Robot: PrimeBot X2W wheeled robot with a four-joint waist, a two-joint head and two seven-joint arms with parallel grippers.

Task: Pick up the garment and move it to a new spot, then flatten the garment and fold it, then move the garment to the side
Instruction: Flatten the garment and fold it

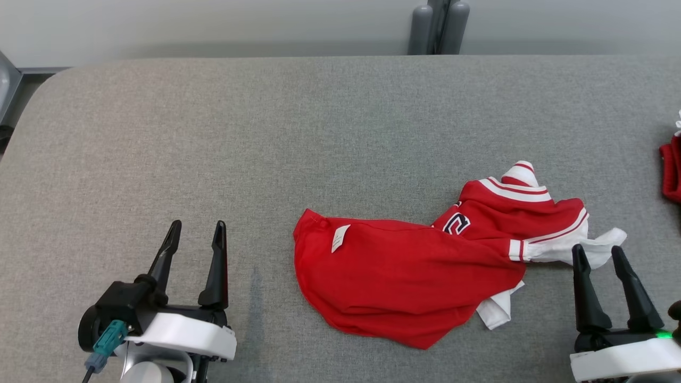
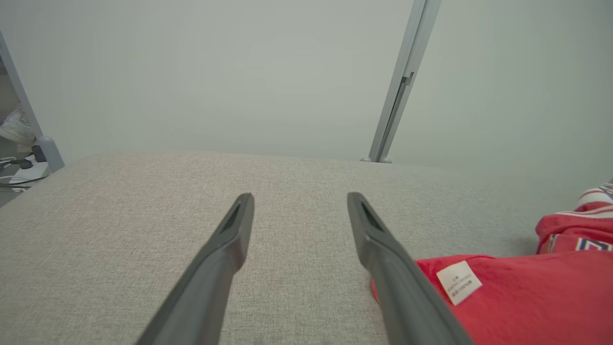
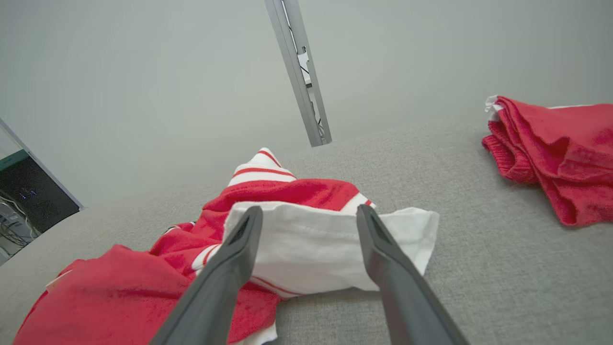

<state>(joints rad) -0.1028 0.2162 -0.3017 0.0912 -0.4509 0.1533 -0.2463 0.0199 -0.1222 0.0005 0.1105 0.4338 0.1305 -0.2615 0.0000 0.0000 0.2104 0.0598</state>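
Surface: grey woven table top (image 1: 266, 133), rounded corner at upper left of head view.
Room: plain pale wall (image 1: 213, 26); grey post (image 1: 439, 26) at top centre.
Garment: red jersey (image 1: 404, 276), crumpled, centre-right; white sleeve (image 1: 553, 250) by right fingertips.
Left gripper (image 1: 197, 226): lower left, fingers spread, empty.
Right gripper (image 1: 598, 250): lower right, fingers spread, holding nothing.
Other: second red cloth (image 1: 671, 170) at right edge.

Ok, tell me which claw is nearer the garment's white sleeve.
Right. The right claw sits open at the near edge of the white sleeve; the left claw is far to its left, beyond the garment.
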